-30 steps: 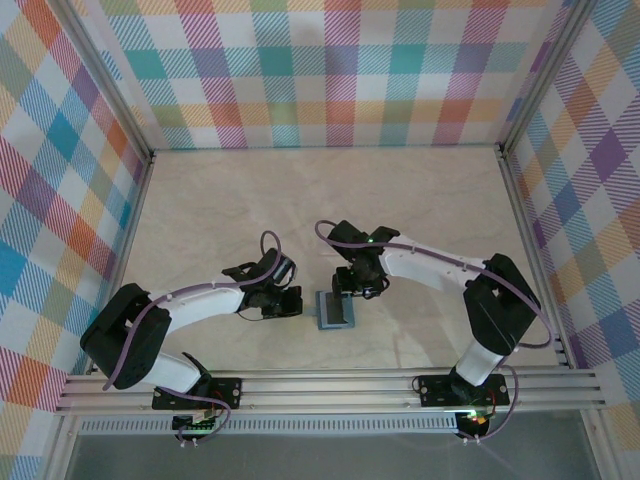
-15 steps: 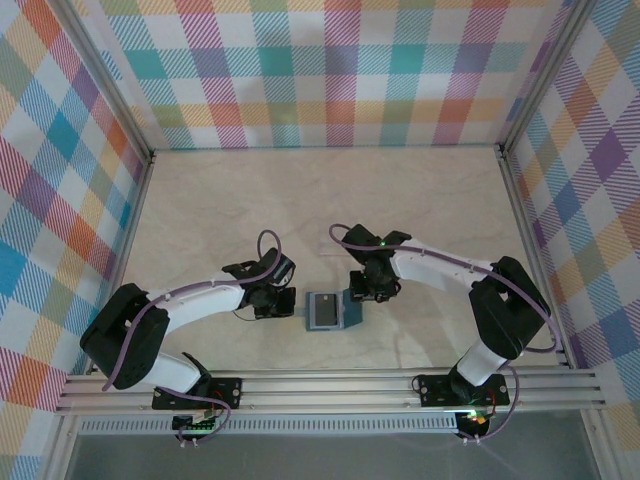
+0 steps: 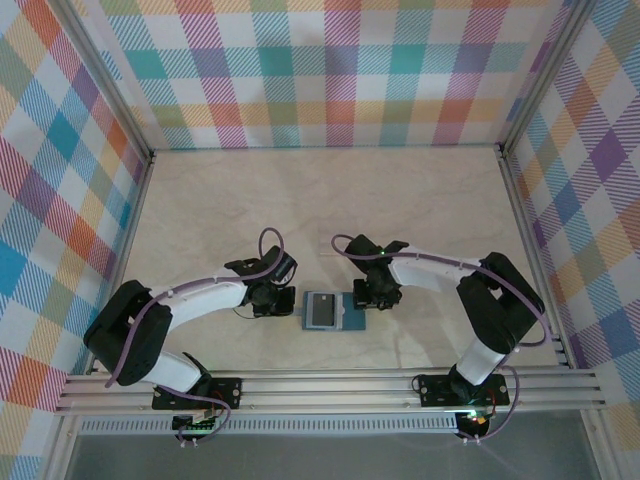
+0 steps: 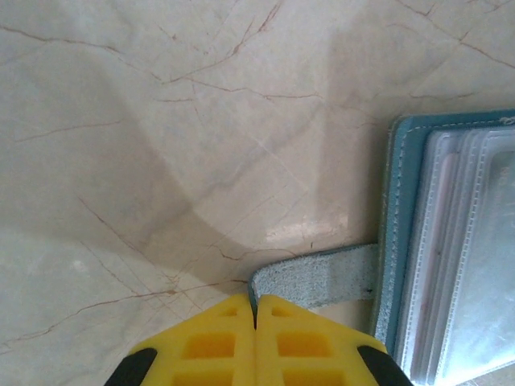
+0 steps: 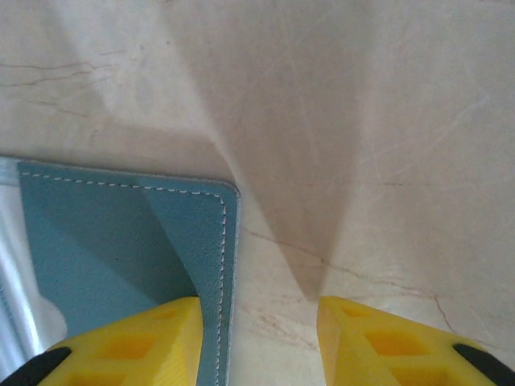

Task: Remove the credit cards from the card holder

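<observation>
So, the left claw [image 4: 255, 315] is pressed together on the fuzzy grey-teal side tab [image 4: 318, 277] of the small teal folding card holder [image 4: 400, 209], pinning it down. The right claw [image 5: 257, 322] is spread, straddling the stitched cover's edge and gripping nothing. A second ago the holder stood half-folded. Now it lies flat open on the pale marble surface [image 5: 386, 121] between both claws, so the pockets look reachable. The left wrist cam shows clear plastic sleeves [image 4: 467, 265], while the overhead shows a dark credit card [image 3: 321, 311] tucked inside.
</observation>
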`<control>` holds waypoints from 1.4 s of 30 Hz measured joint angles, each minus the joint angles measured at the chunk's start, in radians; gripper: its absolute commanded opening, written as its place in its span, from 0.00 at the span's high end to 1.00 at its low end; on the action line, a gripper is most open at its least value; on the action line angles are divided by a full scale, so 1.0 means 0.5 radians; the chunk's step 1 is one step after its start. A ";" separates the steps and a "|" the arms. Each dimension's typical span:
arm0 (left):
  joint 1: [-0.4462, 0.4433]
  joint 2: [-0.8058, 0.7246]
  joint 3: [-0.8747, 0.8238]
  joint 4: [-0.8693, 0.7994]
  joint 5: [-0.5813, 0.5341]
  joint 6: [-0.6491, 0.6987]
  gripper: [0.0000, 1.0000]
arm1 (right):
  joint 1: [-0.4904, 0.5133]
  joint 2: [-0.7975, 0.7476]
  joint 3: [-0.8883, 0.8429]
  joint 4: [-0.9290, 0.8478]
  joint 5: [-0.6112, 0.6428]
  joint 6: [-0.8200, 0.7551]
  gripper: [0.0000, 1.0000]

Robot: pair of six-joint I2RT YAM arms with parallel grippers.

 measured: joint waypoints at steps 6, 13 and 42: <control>0.001 0.043 0.002 0.015 0.034 0.000 0.93 | 0.000 0.011 -0.006 0.009 0.012 0.000 0.61; 0.004 0.048 0.004 0.021 0.060 0.000 0.93 | 0.000 0.011 -0.005 0.005 0.021 -0.001 0.64; 0.004 -0.136 0.075 -0.050 0.089 -0.016 0.80 | 0.000 -0.084 0.108 -0.079 0.006 -0.001 0.58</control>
